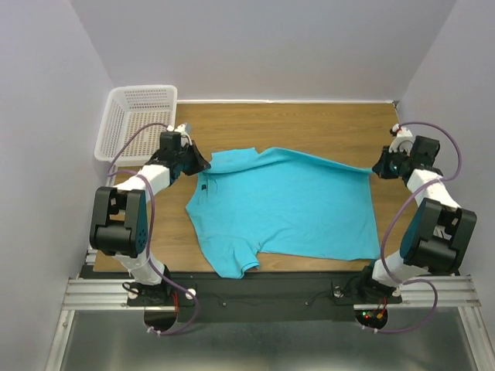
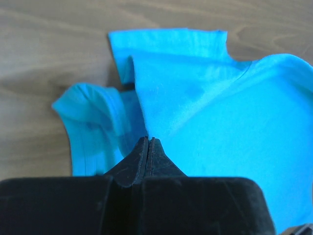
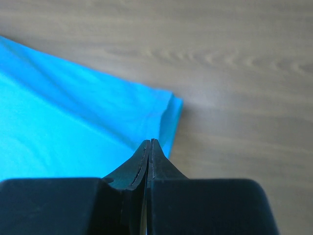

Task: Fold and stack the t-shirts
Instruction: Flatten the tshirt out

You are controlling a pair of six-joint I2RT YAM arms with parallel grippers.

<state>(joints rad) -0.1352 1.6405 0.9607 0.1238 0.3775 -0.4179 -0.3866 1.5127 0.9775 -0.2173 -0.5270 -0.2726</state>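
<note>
Left gripper and right gripper, each pinched shut on 1 far corner of the turquoise t-shirt, hold its far edge slack between them, collar left, hem right, body spread nearward on the table.

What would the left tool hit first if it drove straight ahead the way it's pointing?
The shirt: blue cloth meets the left tool right at its shut tips, apparently already pinched, with more folds just ahead. The table lies beyond; depth is hard to judge.
</note>
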